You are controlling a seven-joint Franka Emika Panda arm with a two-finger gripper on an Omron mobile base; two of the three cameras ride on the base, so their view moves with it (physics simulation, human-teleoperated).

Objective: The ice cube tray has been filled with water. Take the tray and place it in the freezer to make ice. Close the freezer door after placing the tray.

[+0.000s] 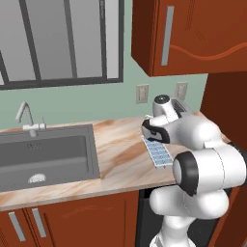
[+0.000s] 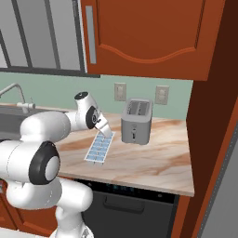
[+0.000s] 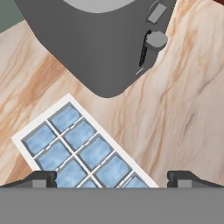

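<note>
Hand view shows the gripper (image 3: 112, 179) spread wide above the ice cube tray (image 3: 74, 146), its cells pale blue.

This is a home kitchen. A long marbled beige stone counter (image 1: 120, 159) runs along a pale green wall, and everything else groups around it. Set into its left part is a grey steel sink (image 1: 46, 157) with a curved chrome tap (image 1: 26, 118) behind it. A grey two-slot toaster (image 2: 136, 122) stands toward its right end, below two wall sockets (image 2: 162, 95). Red-brown wooden cupboards (image 2: 144, 37) hang above it, and a black dishwasher (image 2: 130, 202) sits under it.
</note>
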